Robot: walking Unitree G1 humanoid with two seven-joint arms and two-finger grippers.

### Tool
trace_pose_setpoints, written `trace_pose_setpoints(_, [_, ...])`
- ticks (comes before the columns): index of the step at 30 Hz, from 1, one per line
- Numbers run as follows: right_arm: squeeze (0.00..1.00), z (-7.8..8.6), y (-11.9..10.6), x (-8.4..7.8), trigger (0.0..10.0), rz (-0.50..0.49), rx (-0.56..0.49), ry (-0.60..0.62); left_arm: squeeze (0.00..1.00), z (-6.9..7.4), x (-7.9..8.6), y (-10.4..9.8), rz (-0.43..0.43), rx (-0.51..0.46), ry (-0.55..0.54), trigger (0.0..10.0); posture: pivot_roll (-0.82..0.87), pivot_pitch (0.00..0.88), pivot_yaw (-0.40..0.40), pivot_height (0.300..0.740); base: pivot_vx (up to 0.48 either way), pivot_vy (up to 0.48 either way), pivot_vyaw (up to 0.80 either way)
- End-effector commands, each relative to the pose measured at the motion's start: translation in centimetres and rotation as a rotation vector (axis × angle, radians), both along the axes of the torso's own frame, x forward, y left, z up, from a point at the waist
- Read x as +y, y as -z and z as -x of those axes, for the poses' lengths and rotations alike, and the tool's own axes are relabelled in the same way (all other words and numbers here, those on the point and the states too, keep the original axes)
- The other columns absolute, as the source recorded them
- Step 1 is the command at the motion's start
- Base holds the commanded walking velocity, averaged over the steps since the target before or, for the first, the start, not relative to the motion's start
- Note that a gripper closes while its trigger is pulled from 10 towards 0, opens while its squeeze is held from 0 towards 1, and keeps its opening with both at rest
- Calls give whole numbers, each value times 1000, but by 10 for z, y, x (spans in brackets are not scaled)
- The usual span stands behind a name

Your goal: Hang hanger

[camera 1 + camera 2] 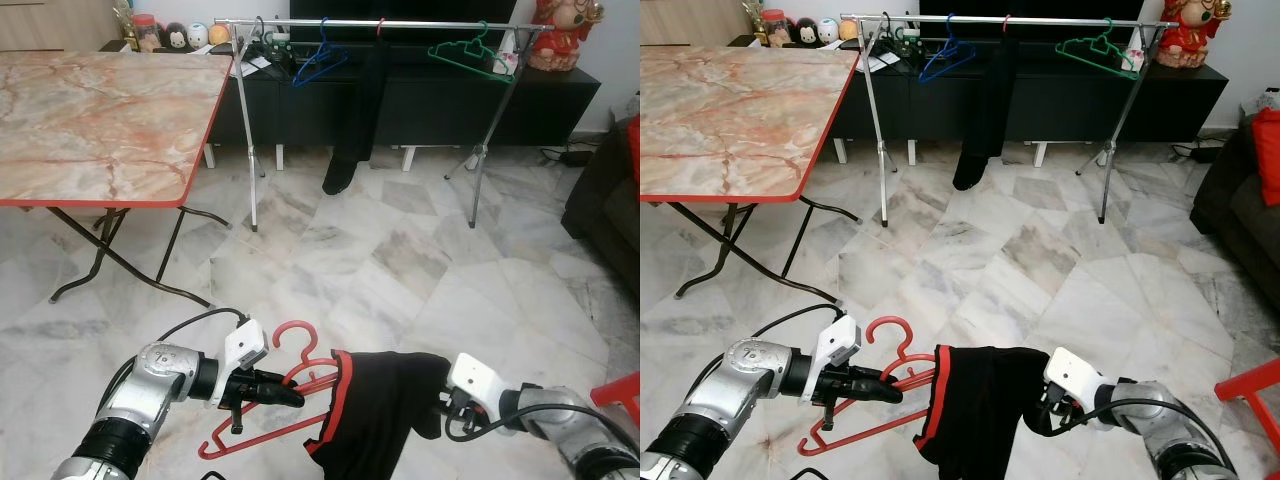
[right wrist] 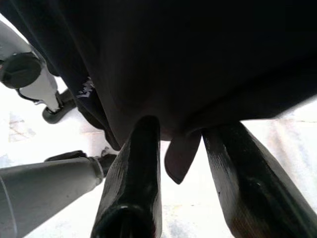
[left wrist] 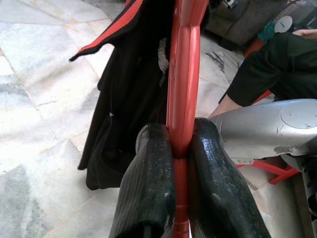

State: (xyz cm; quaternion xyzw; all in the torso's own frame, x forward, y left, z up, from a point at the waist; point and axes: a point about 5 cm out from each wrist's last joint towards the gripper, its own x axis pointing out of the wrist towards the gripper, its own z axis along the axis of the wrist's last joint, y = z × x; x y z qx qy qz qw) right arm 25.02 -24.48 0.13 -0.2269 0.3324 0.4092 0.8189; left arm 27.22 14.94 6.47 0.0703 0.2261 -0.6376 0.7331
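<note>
Left wrist view: our left gripper (image 3: 181, 148) pinches the red hanger (image 3: 182, 74), fingers tight on its bar. At 6 o'clock low, black garment (image 1: 385, 400) drapes over it. Right gripper (image 2: 181, 148) fingers spread against the cloth. Rack (image 1: 380, 22) at 12 o'clock.

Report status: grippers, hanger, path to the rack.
Left gripper shut on red hanger. Right gripper open, at black garment draped on hanger. Clothes rack ahead across bare floor; folding table on left.
</note>
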Motion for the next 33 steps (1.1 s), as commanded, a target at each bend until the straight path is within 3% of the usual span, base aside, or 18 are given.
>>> trace_pose_setpoints(1, [0, 2, 2, -2, 10000, -12, 11, 25, 0, -1, -5, -10, 48, -21, 35, 0, -87, 0, -67, 727, 0, 0, 0])
trace_pose_setpoints(6, [0, 2, 3, 1, 10000, -21, 15, 21, 0, -1, -5, -10, 48, -17, 41, 0, -86, 0, -69, 727, 0, 0, 0])
trace_pose_setpoints(7, [0, 2, 3, 2, 4941, -22, 15, 21, 0, -1, -5, -10, 48, -17, 40, 0, -86, 0, -69, 727, 0, 0, 0])
trace_pose_setpoints(8, [0, 2, 3, 3, 941, -22, 14, 21, 0, -1, -5, -10, 50, -16, 40, 0, -86, 0, -69, 727, 0, 0, 0])
trace_pose_setpoints(9, [0, 1, 3, 3, 0, -20, 14, 21, 0, 0, -5, -11, 51, -15, 40, 0, -85, 0, -70, 727, 0, 0, 0])
trace_pose_setpoints(33, [0, -3, 2, 11, 0, -64, 3, 38, 0, 0, -8, -15, 84, -9, 43, 0, -80, 0, -72, 727, 0, 0, 0])
